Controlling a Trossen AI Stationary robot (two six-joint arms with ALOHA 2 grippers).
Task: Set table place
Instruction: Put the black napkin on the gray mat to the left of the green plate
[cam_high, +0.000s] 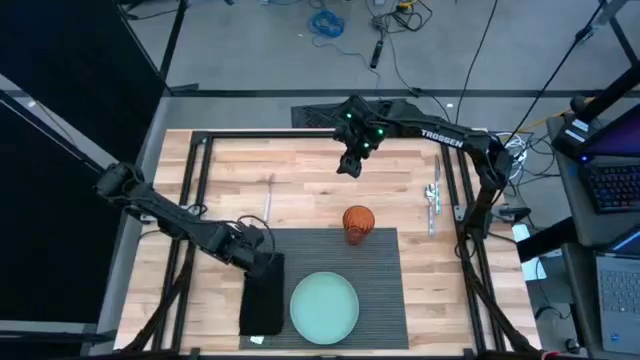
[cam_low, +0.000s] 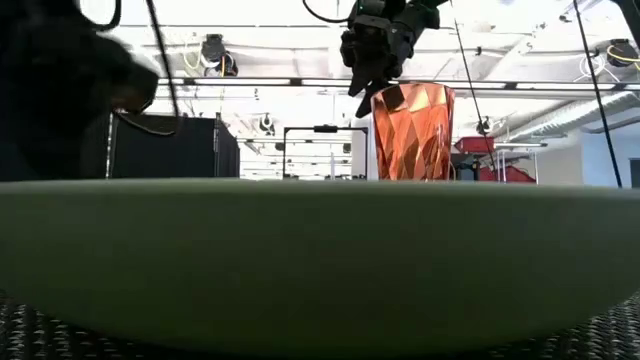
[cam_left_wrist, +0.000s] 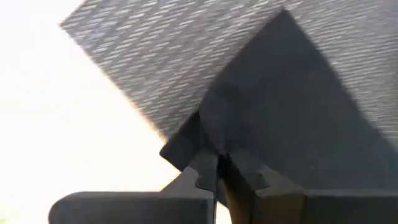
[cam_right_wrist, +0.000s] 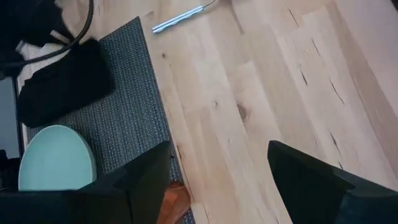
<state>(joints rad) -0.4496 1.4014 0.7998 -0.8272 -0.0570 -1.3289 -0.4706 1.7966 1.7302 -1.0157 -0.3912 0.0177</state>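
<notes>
One ribbed grey rectangular placemat (cam_high: 380, 285) under round pale-green plate (cam_high: 324, 307).

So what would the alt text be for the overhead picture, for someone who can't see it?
Seen from above, a wooden table holds a grey placemat with a green plate, an orange cup and a black napkin. The left gripper sits at the napkin; the right gripper hangs open behind the cup.

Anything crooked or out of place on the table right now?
The black napkin hangs off the placemat's left edge, its corner pinched by the left gripper. Plate and orange cup look fine.
</notes>
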